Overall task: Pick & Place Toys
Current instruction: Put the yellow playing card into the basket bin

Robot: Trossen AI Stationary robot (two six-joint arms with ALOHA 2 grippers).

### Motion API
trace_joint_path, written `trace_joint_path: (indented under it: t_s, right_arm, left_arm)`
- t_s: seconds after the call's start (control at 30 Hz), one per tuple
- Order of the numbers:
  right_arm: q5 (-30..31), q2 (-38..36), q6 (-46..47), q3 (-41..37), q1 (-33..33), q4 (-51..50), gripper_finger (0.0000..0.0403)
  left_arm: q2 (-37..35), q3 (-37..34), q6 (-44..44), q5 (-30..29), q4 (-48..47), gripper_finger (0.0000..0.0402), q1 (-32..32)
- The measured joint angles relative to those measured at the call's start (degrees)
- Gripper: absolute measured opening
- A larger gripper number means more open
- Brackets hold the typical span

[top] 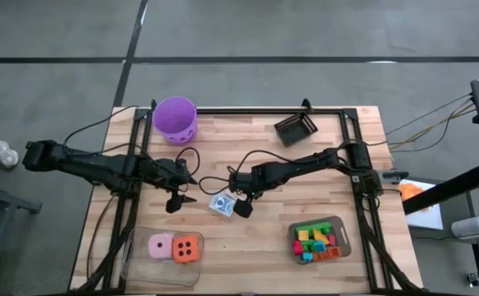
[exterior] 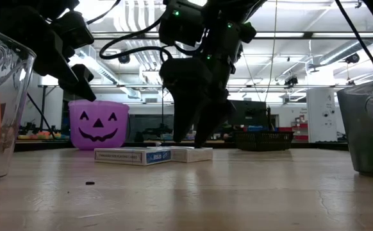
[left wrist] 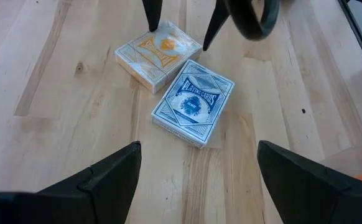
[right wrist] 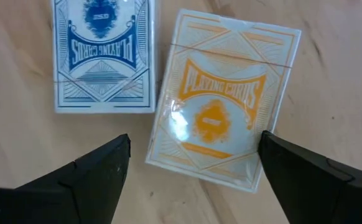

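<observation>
Two card packs lie flat, side by side, at the table's middle: a blue-printed pack (left wrist: 193, 102) and an orange-printed pack (right wrist: 221, 102). My right gripper (right wrist: 193, 171) is open and points down over the orange pack, one finger on each side of it; the left wrist view shows this gripper (left wrist: 181, 31) too. My left gripper (top: 178, 200) hangs open just left of the packs, above the table, with nothing between its fingers. Pink and orange dice (top: 174, 247) sit in a clear tray. Coloured bricks (top: 315, 241) fill a grey tray. My right gripper comes at the orange pack (left wrist: 159, 53) from above, its two fingertips (left wrist: 151, 22) standing at two opposite edges of the pack. The pack lies flat on the table. Whether the fingers touch it, I cannot tell.
A purple bucket (top: 175, 119) stands at the far left. A black basket (top: 295, 129) sits at the far right. The clear tray (top: 141, 263) is near left, the grey tray (top: 344, 238) near right. Cables loop across the boards between the arms.
</observation>
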Motion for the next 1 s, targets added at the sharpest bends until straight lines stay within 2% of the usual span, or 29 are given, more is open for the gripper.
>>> trace_joint_path:
  t_s: [0.4, 0.63, 0.8, 1.0]
  right_arm:
    - [1.28, 1.26, -0.07, 1.24, -0.01, -2.29, 0.0349]
    - [7.49, -1.47, -0.82, 5.08, 0.36, -10.28, 0.0349]
    - [7.35, -1.66, -2.78, 4.88, -0.23, -11.99, 0.0349]
    - [5.94, 0.53, -9.31, 4.38, -0.14, -12.06, 0.0349]
  left_arm:
    - [0.00, 0.00, 0.02, 0.00, 0.00, 0.0324, 0.00]
    - [0.02, 0.00, 0.01, 0.00, -0.07, 0.0324, 0.00]
    - [0.02, 0.00, 0.01, 0.00, -0.04, 0.0324, 0.00]
    - [0.02, 0.00, 0.02, 0.00, -0.04, 0.0324, 0.00]
